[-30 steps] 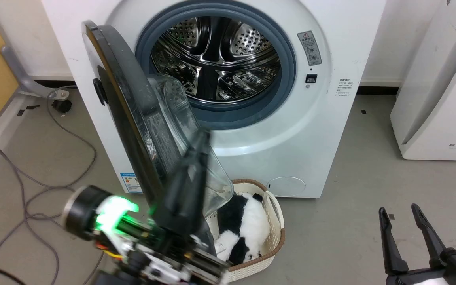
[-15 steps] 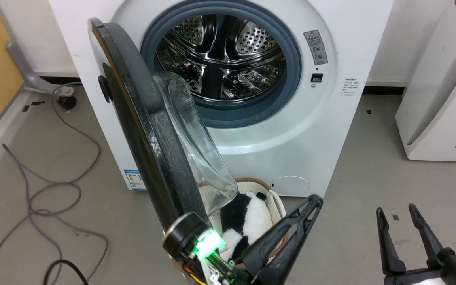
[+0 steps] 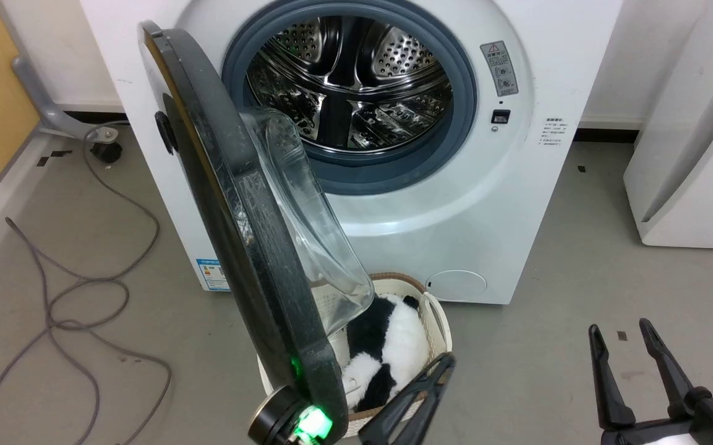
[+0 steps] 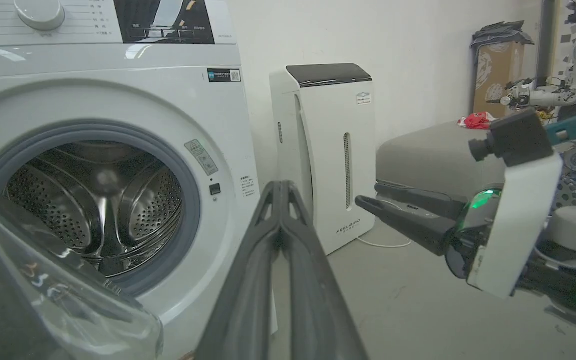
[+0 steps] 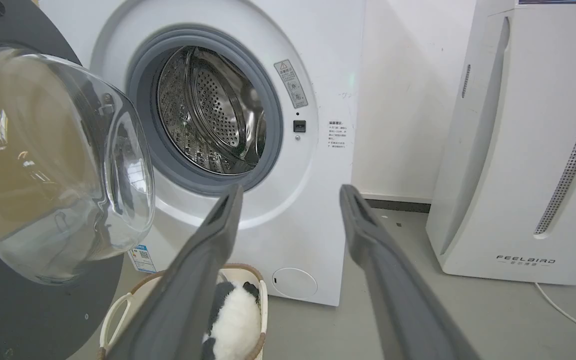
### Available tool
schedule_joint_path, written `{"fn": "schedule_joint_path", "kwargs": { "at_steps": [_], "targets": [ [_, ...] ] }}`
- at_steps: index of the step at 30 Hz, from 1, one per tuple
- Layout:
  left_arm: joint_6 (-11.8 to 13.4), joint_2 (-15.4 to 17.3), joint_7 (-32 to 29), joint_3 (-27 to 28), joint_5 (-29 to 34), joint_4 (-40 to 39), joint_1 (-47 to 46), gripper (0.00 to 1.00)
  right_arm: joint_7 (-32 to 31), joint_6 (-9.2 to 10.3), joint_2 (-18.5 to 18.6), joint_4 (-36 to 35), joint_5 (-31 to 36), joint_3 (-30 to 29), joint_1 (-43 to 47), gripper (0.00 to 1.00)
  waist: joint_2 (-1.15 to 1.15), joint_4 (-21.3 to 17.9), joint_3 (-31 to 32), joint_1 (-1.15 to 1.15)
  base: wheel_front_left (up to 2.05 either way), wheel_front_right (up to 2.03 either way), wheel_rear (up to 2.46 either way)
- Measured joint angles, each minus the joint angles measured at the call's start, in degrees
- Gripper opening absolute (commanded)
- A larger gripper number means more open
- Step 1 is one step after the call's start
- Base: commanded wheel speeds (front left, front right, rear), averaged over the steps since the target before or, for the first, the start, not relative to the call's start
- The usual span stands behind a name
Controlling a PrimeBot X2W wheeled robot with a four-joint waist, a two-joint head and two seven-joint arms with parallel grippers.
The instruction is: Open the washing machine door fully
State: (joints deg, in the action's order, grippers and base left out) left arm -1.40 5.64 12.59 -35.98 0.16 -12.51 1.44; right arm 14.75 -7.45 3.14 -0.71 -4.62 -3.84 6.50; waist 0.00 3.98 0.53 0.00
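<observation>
- At lower centre of the frame, left gripper (image 3: 444, 361): jaws pressed together, holding nothing, just right of the washing machine door (image 3: 226, 204).
- Lower right, right gripper (image 3: 619, 326): jaws spread, empty.
- Door stands swung out, edge-on, centre-left.
- Washing machine (image 3: 455, 204) fills upper centre; basket (image 3: 438, 321) sits on the floor in front.

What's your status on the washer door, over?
Left end effector shut, empty. Right end effector open, empty. Washing machine door swung out, edge-on to head view, not gripped. Basket with plush toy on floor beneath door.
</observation>
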Motion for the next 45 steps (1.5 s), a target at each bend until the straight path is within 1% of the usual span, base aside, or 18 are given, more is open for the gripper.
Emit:
{"fn": "schedule_joint_path", "kwargs": {
  "at_steps": [3,11,19,28,34,40,45],
  "targets": [
    [0.86,0.59,0.04,1.18,-0.36,3.12,0.74,0.0,0.0,0.0,0.0,0.07,0.0,-0.11,-0.03,1.0,0.0,0.16,-0.27,0.0,0.0,0.0,0.0],
    [3.04,0.83,1.02,4.49,-1.87,11.15,0.75,0.0,0.0,0.0,0.0,0.35,0.0,-0.12,-0.09,1.0,0.0,0.72,-0.68,0.0,0.0,0.0,0.0],
    [3.53,1.92,1.63,5.36,-2.38,12.96,0.75,0.0,0.0,0.0,0.0,0.66,0.0,-0.51,-0.08,1.0,0.0,2.79,-0.85,0.0,0.0,0.0,0.0],
    [4.3,2.74,1.86,5.47,-2.72,12.38,0.98,0.0,0.01,0.0,-0.02,0.82,0.01,-0.37,-0.09,1.0,0.0,7.68,-0.78,0.0,0.0,0.0,0.0],
    [4.61,4.59,1.74,6.37,-2.79,11.12,1.14,0.0,0.01,0.0,-0.03,0.91,0.11,-0.43,-0.1,1.0,0.0,11.7,-0.75,0.0,0.0,0.0,0.0],
    [6.71,6.06,1.31,9.29,-3.87,10.21,2.47,0.0,0.01,0.0,-0.05,0.92,0.1,-0.99,-0.15,1.0,0.0,15.19,-0.82,0.0,0.0,0.0,0.0],
    [8.65,7.48,1.07,13.38,-6.21,9.83,4.39,0.0,0.0,0.0,-0.05,0.91,0.0,-1.51,-0.08,1.0,0.0,17.47,-1.03,0.0,0.0,0.0,0.0]
  ]
}}
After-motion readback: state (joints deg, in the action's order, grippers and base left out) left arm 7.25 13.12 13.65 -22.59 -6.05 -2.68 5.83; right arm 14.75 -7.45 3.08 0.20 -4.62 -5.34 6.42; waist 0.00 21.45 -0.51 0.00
